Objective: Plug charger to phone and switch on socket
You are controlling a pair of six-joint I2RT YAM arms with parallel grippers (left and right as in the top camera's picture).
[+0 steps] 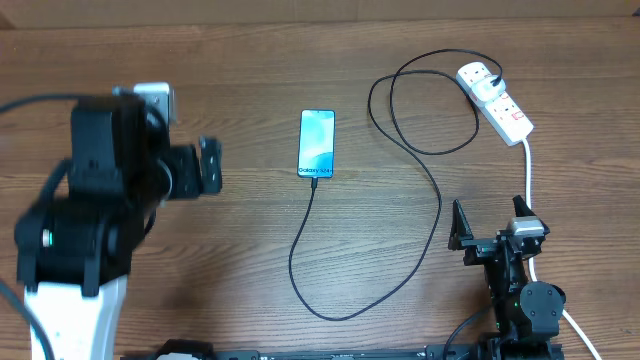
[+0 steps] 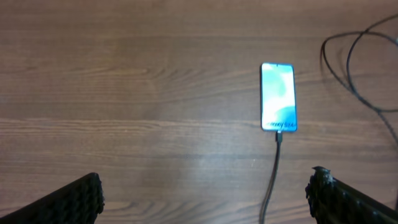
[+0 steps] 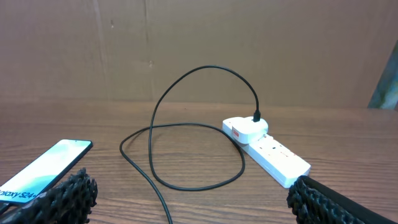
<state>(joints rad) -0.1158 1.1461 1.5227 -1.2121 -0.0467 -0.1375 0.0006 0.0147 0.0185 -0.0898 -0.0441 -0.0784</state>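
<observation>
The phone (image 1: 317,143) lies flat mid-table with its blue screen up. It also shows in the left wrist view (image 2: 278,96) and the right wrist view (image 3: 43,168). The black charger cable (image 1: 330,312) has its tip in the phone's bottom edge (image 2: 278,134). It loops right and back to a white adapter (image 3: 245,129) seated in the white socket strip (image 1: 503,108), which also shows in the right wrist view (image 3: 273,155). My left gripper (image 1: 210,166) is open and empty, left of the phone. My right gripper (image 1: 490,224) is open and empty, in front of the socket.
The socket's thick white cord (image 1: 528,175) runs down past my right arm to the table's front right. A wide cable loop (image 1: 425,100) lies between phone and socket. A brown board wall (image 3: 199,43) stands behind the table.
</observation>
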